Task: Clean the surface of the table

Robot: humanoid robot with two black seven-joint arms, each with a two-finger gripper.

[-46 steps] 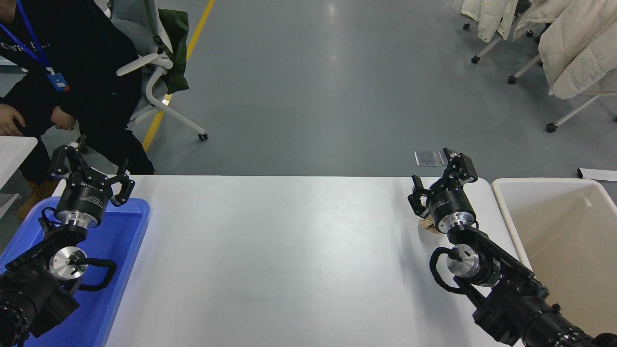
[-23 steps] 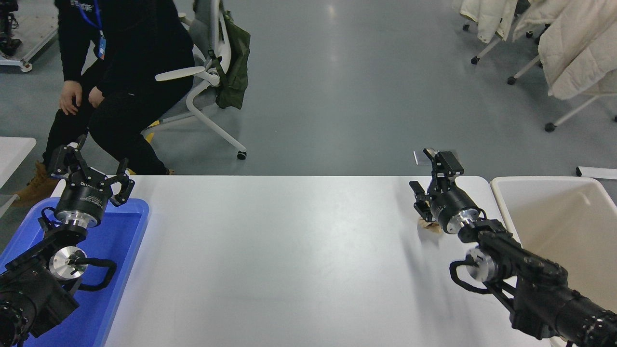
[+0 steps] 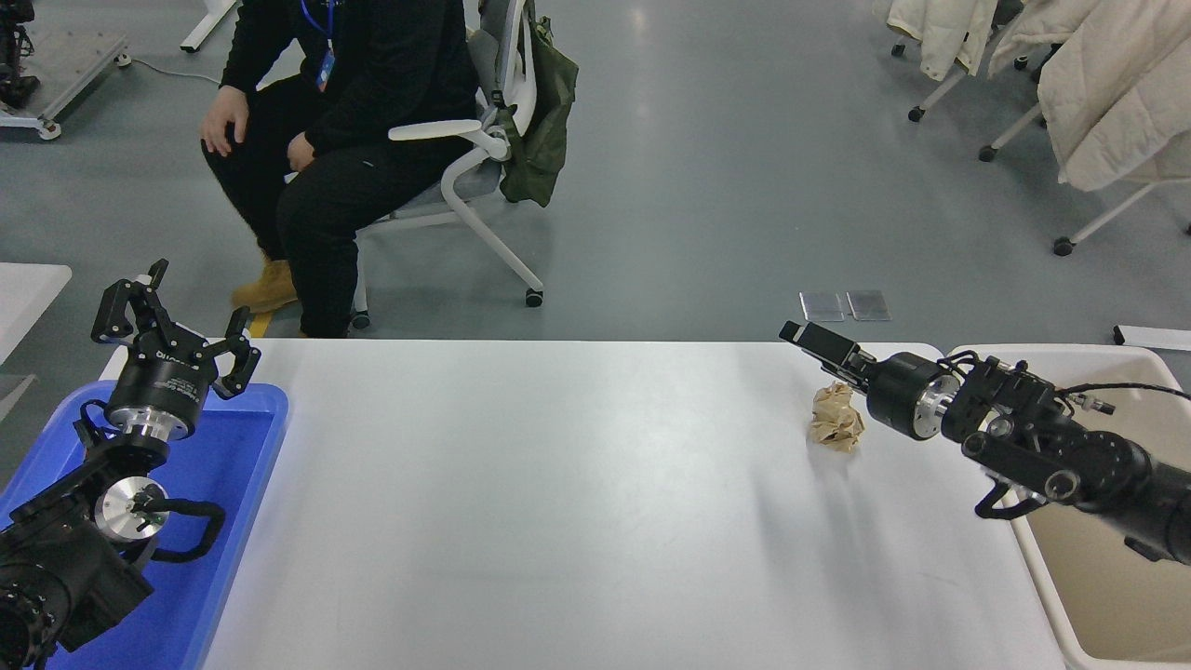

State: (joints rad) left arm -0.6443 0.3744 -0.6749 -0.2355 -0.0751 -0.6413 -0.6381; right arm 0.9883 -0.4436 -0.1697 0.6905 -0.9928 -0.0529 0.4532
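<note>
The white table surface [image 3: 558, 484] fills the lower part of the head view. A crumpled brown paper ball [image 3: 835, 419] lies on it near the far right corner. My right arm reaches in from the right edge over the bin, and my right gripper [image 3: 811, 358] points left, open, just behind and above the ball. One of its fingers [image 3: 819, 341] sticks out past the table's far edge; the other is mostly hidden behind the first. Nothing is held. My left gripper [image 3: 172, 321] is parked open above the blue tray at the lower left.
A blue plastic tray [image 3: 233, 484] lies at the table's left end. A cream-white bin [image 3: 1107, 596] stands at the right end. A person sits on a wheeled chair [image 3: 465, 158] beyond the far left edge. Chairs draped with pale coats [image 3: 1107, 93] stand at the top right.
My right arm swung out to the right and laid its gripper over sideways, uncovering the paper ball. The person rolled rightward and back on the chair. The left arm stayed still.
</note>
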